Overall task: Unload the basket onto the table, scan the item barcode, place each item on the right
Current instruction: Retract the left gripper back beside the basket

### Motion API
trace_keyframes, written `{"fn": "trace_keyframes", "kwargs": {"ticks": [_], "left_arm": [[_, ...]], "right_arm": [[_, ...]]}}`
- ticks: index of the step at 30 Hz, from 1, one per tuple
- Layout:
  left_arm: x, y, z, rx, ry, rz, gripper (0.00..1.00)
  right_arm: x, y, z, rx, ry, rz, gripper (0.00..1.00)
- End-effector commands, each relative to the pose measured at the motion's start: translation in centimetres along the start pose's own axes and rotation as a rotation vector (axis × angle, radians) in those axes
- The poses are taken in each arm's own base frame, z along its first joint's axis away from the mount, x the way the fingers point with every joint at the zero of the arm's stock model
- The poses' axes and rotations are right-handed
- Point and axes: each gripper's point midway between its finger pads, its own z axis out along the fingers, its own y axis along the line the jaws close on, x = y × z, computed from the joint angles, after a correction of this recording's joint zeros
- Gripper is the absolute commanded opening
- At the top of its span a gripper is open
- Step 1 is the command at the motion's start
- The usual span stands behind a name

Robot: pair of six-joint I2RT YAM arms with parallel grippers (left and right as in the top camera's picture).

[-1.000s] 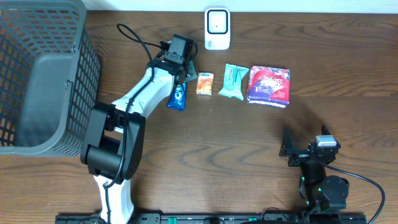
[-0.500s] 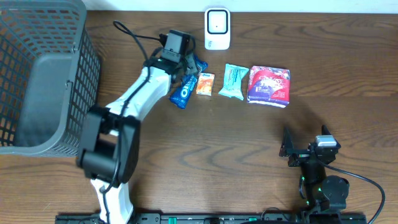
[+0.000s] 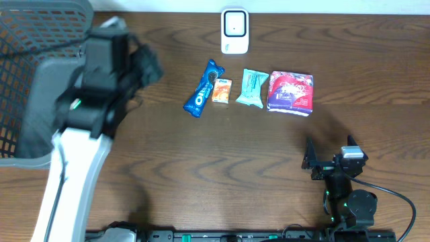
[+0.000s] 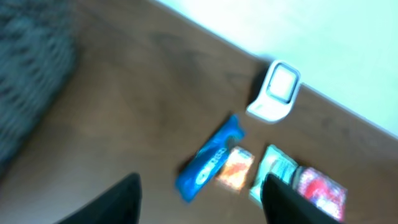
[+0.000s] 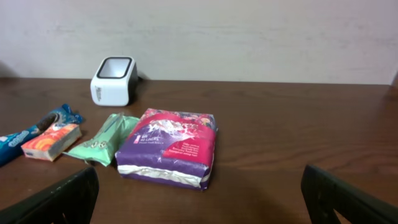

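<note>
Packets lie in a row on the worktop [image 3: 235,154] near the scanner [image 3: 234,31], the blue packet [image 3: 202,98] leftmost. My left hand [image 4: 200,202] hangs above, fingers spread, empty; my right hand [image 5: 202,199] likewise. Next, I judge: grasp one, show its barcode.

Soft, even light falls on the dark bench [image 3: 222,154]; shadows are faint, with a dim patch toward its right side. The overhead view is sharp except the left arm [image 3: 87,101], smeared with blur. The left wrist view is blurred throughout, the white scanner [image 4: 277,90] washed pale; the right wrist view is crisp
</note>
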Motion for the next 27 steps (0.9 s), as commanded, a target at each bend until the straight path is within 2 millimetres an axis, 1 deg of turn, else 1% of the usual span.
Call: {"fn": "trace_keyframes", "kwargs": {"ticks": [1,2,3,5,7,9,12,14,21,27], "left_arm": [[0.3,1.7,-4.0,-0.021,-0.023,-0.016,0.96],[0.6,2.1,-4.6,-0.027,-0.023,-0.018,1.0],[1.1,2.5,-5.7,-0.032,-0.021,-0.019,0.98],[1.7,2.9,-6.9,-0.034,-0.018,-0.019,0.98],[2.3,3.3,-7.7,-0.04,-0.009,-0.018,0.98],[2.9,3.8,-8.1,-0.057,0.006,-0.015,0.98],[3.6,5.4,-8.2,-0.135,0.027,-0.01,0.98],[4.0,5.9,-8.1,-0.166,0.047,-0.008,0.98],[4.4,6.2,-7.0,-0.191,0.085,-0.004,0.98],[4.4,6.2,-6.5,-0.201,0.1,-0.003,0.98]], "right_arm": [[0.0,-0.2,0.0,0.005,0.0,0.011,0.99],[0.0,-0.2,0.0,0.005,0.0,0.011,0.99],[0.1,-0.2,0.0,0.005,0.0,0.011,0.99],[0.1,-0.2,0.0,0.005,0.0,0.011,0.99],[0.0,-0.2,0.0,0.005,0.0,0.011,0.99],[0.1,-0.2,0.0,0.005,0.0,0.011,0.99],[0.0,-0.2,0.0,0.005,0.0,0.011,0.99],[0.0,-0.2,0.0,0.005,0.0,0.011,0.99],[0.0,-0.2,0.0,0.005,0.0,0.011,0.99],[0.0,-0.2,0.0,0.008,-0.002,0.004,0.99]]}}
